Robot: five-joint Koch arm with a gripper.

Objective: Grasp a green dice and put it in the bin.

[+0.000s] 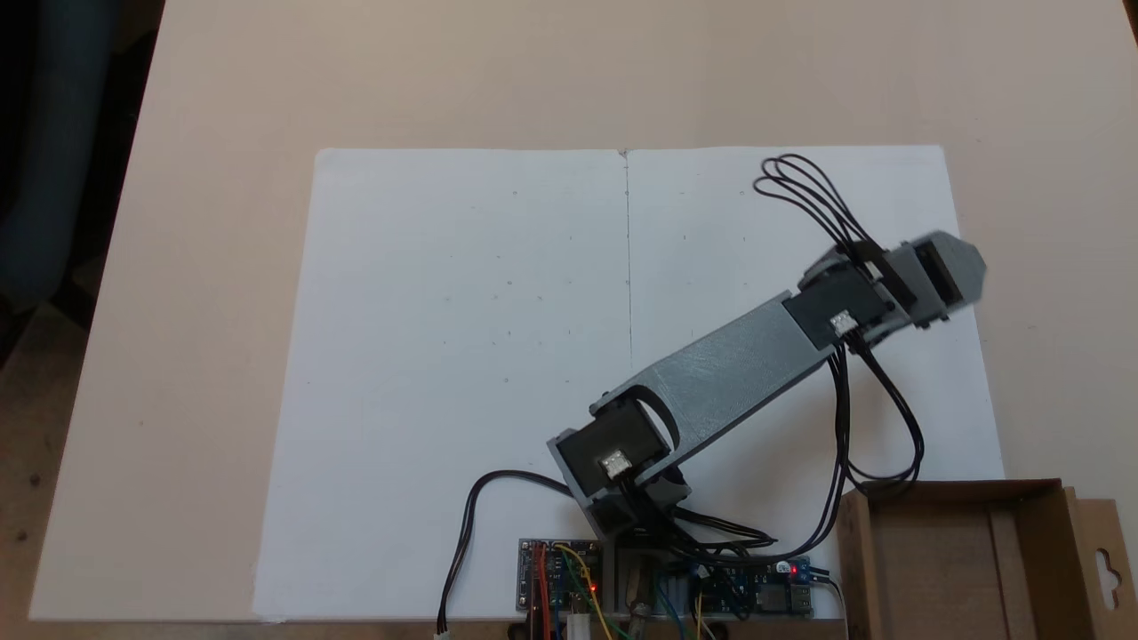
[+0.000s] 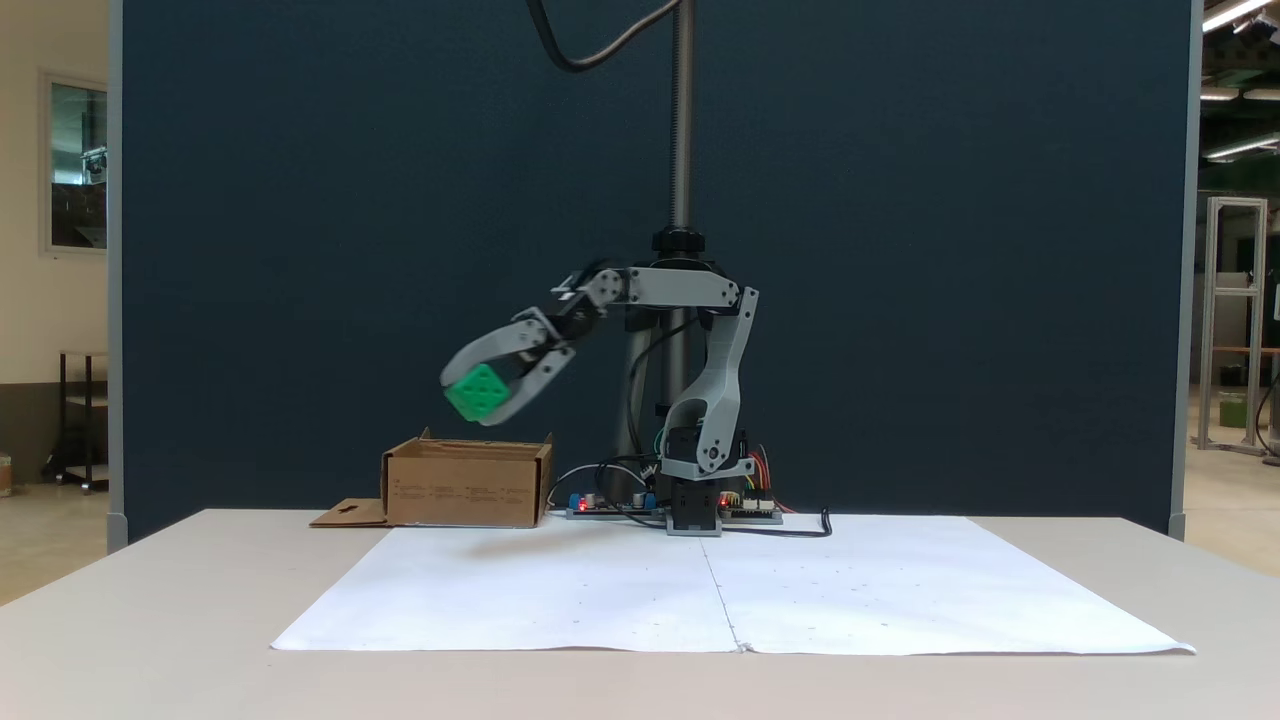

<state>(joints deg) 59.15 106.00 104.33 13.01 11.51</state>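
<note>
In a fixed view from the front, the green dice (image 2: 477, 391) hangs in the air, held between the grey fingers of my gripper (image 2: 482, 396), which is shut on it. It hovers in front of the brown cardboard bin (image 2: 466, 487), well out past the bin's front side. In a fixed view from above, the gripper end (image 1: 947, 271) reaches to the right over the white paper's edge, well beyond the bin (image 1: 978, 556) at the lower right; the dice is hidden under the gripper there.
Two white paper sheets (image 1: 471, 373) cover the middle of the beige table (image 1: 222, 107). The arm's base, circuit boards (image 1: 558, 582) and black cables lie at the near edge in the view from above. A vertical pole (image 2: 682, 120) stands behind the base.
</note>
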